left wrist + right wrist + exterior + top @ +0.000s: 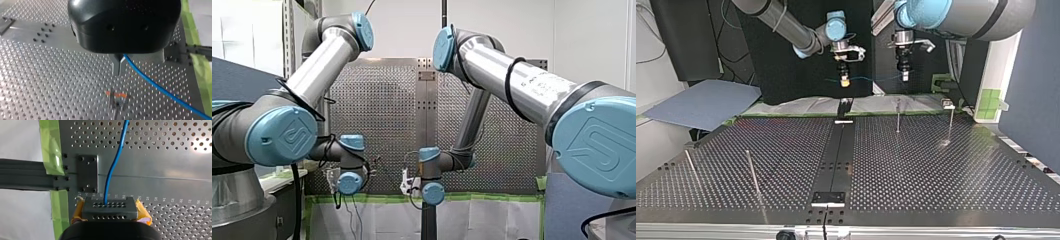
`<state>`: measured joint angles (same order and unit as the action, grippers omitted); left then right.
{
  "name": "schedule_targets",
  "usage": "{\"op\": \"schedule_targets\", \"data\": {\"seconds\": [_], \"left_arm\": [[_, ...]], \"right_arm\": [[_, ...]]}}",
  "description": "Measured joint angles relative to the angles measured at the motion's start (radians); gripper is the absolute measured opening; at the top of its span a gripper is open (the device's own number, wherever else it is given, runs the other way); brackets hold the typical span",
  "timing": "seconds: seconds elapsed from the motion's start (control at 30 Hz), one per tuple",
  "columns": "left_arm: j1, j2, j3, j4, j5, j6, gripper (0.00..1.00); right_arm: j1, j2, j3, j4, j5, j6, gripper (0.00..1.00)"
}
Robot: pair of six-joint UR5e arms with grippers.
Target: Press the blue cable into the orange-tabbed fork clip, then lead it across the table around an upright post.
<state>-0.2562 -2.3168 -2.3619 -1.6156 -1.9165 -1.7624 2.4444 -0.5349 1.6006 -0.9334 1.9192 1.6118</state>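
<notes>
Gripping one blue cable (155, 86): left gripper (118, 70), right gripper (110, 205), both clamped | one orange-tabbed fork clip (117, 96) | four upright posts (752, 172)

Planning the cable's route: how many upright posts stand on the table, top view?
4: outer left post and inner left post near the camera; inner right post and outer right post toward the far edge. Others may be hidden.

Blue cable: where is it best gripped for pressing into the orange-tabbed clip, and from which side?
Probably the stretch beside my left gripper, from above, jaws across it: the blue cable is thin and runs level, so its underside is free to enter the clip.
</notes>
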Motion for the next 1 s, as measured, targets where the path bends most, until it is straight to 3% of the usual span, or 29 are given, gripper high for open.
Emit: {"op": "schedule_targets", "data": {"seconds": [0.2,0.5,0.8,1.0], "left_arm": [[0.052,-0.052,0.012,0.026,0.022,-0.024,0.00],[0.129,-0.120,0.050,0.005,0.094,-0.032,0.00],[0.200,-0.126,0.072,-0.011,0.114,-0.055,0.00],[0.212,-0.124,0.079,-0.014,0.118,-0.049,0.00]], "right_arm": [[0.000,0.002,-0.049,0.022,0.001,-0.003,0.00],[-0.004,0.003,-0.123,0.092,0.000,-0.004,0.00],[-0.021,0.003,-0.166,0.145,0.000,-0.001,0.00],[-0.028,0.003,-0.169,0.147,-0.008,0.001,0.00]]}}
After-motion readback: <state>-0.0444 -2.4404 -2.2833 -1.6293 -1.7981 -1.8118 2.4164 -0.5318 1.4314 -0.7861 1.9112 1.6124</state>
